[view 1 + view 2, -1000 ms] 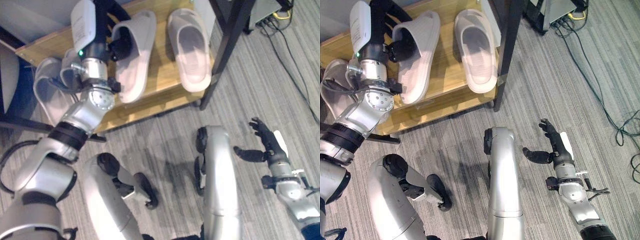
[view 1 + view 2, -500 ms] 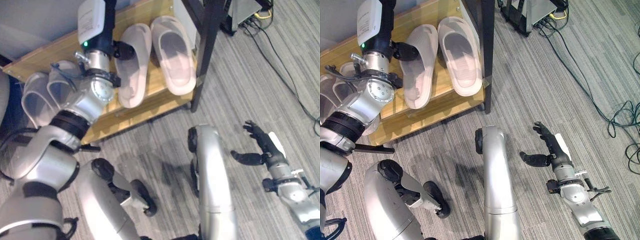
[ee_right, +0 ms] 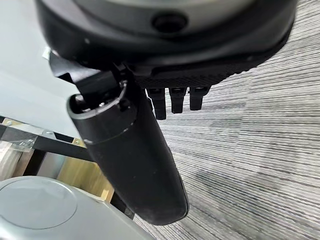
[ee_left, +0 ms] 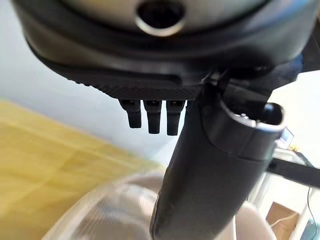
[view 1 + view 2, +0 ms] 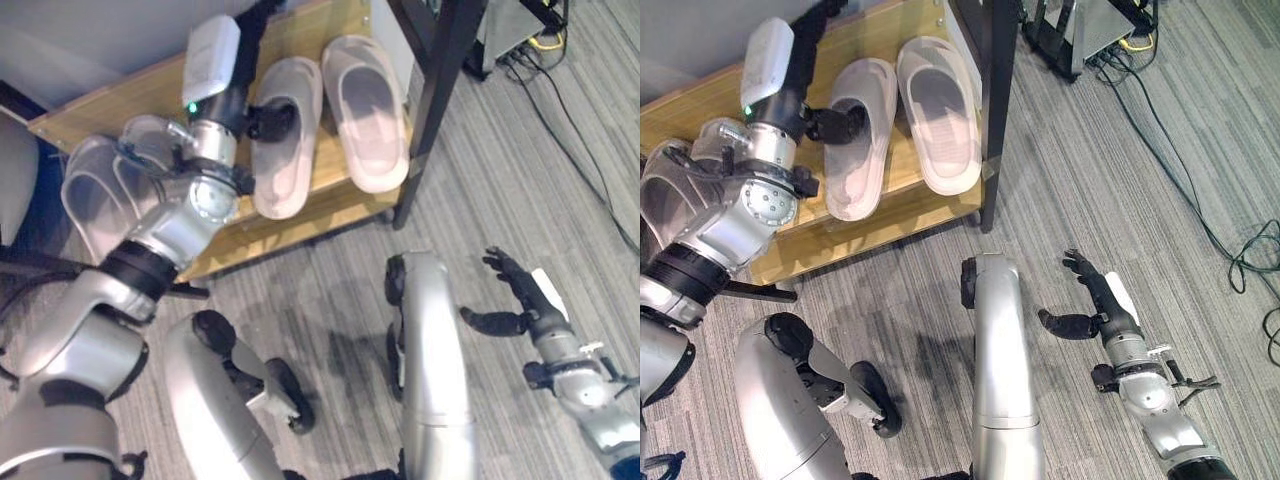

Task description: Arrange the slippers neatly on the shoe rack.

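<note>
Idling low at the frame's lower right, the right hand [image 5: 1102, 305] hangs over the floor, fingers relaxed and empty. Higher, at upper left, the left hand [image 5: 262, 118] has its thumb tucked into the left slipper [image 5: 283, 150] on the shoe rack [image 5: 100, 110], close beside the right slipper [image 5: 368, 110]. Judging by this, the pair is being squared up; next, ease the thumb out without dragging it.

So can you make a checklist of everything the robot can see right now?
Surface: wooden shoe rack on grey striped carpet.
Job's things: two pale slippers side by side on the rack; grey slippers at its left end.
Clutter: nothing seen.
Hands: left hand at the left pale slipper's opening, thumb inside; right hand open over the carpet.
Cables: black cables on the floor at right.
Surroundings: dark post beside the rack.
</note>
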Controlling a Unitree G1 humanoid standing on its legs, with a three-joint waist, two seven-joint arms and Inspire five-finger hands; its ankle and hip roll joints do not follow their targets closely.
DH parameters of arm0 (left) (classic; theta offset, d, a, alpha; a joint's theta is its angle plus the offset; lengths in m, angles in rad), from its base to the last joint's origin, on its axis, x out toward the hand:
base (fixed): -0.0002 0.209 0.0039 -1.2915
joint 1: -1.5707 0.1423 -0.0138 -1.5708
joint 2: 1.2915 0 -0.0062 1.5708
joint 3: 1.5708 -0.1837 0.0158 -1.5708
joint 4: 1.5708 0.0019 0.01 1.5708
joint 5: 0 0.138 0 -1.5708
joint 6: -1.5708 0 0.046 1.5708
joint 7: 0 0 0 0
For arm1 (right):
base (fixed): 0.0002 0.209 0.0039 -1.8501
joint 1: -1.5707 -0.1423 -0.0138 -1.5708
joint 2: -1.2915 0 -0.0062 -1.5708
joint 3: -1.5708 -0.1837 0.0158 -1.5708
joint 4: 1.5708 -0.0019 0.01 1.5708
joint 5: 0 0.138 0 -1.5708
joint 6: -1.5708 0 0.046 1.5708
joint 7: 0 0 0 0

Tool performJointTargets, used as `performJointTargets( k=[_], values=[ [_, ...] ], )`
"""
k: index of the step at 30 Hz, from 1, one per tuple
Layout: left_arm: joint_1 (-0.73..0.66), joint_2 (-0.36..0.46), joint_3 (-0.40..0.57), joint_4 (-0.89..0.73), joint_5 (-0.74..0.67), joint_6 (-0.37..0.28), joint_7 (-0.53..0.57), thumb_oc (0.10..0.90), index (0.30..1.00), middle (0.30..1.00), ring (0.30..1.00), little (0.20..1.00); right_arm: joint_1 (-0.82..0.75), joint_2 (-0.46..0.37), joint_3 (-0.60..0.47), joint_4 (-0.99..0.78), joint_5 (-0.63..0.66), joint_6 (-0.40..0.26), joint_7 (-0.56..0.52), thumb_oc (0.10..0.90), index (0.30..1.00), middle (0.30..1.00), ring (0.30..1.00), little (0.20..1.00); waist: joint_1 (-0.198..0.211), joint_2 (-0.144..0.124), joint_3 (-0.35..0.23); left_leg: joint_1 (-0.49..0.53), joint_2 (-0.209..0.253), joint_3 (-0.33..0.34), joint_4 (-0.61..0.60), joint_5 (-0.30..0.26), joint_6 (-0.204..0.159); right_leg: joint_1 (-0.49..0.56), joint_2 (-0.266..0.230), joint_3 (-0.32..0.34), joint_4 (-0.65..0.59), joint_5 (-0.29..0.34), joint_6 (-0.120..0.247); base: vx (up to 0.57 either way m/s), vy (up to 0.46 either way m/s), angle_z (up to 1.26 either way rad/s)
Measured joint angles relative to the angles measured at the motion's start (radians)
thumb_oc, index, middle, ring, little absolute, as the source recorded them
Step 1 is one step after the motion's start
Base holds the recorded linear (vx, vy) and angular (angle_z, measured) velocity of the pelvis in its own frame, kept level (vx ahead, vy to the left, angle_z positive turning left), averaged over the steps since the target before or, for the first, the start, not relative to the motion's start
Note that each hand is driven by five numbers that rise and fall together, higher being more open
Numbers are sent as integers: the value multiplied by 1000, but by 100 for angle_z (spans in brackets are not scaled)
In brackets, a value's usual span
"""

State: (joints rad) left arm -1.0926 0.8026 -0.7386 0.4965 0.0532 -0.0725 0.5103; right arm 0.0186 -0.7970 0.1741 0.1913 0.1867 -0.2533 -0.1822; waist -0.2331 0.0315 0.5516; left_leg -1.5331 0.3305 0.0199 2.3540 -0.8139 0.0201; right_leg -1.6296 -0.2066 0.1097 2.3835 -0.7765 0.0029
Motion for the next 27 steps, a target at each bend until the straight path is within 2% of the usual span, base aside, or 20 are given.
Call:
performJointTargets(
  k=[3,11,18,19,24,27],
  values=[
    [38,0,0,-40,10,-1,-13,800,900,900,900,900,0,0,0,0,0,0,-1,800,900,900,900,900,5,0,0,0,-2,2,0,-1,0,1,-3,1,0,-1,-1,-3,3,1],
    [305,1,201,-298,-38,-59,-16,800,900,900,900,900,37,17,-2,-2,-30,0,-15,800,900,900,900,900,23,0,0,1,-8,1,2,-1,1,12,-15,1,5,-12,-4,-3,7,3],
    [411,5,298,-430,-124,-97,-8,800,900,900,900,900,77,45,-5,-1,-68,7,-32,800,900,900,900,900,42,2,0,1,-16,5,4,1,4,17,-28,6,9,-13,-6,-9,-5,4],
    [434,5,319,-449,-138,-103,-8,800,900,900,900,900,81,48,-5,-2,-69,10,-33,800,900,900,900,900,42,3,0,1,-17,7,5,1,4,19,-29,9,11,-18,3,-13,2,5],
    [537,5,357,-538,-362,-152,-25,800,900,900,900,900,77,55,-5,-1,-70,34,-38,800,900,900,900,900,46,9,0,1,-19,10,6,1,4,25,-36,11,12,-20,7,-11,-4,4],
    [583,5,359,-547,-480,-157,-61,800,900,900,900,900,68,58,-5,-2,-71,43,-39,800,900,900,900,900,46,14,0,3,-19,13,6,1,4,27,-37,15,12,-21,9,-2,0,1]
  ],
)
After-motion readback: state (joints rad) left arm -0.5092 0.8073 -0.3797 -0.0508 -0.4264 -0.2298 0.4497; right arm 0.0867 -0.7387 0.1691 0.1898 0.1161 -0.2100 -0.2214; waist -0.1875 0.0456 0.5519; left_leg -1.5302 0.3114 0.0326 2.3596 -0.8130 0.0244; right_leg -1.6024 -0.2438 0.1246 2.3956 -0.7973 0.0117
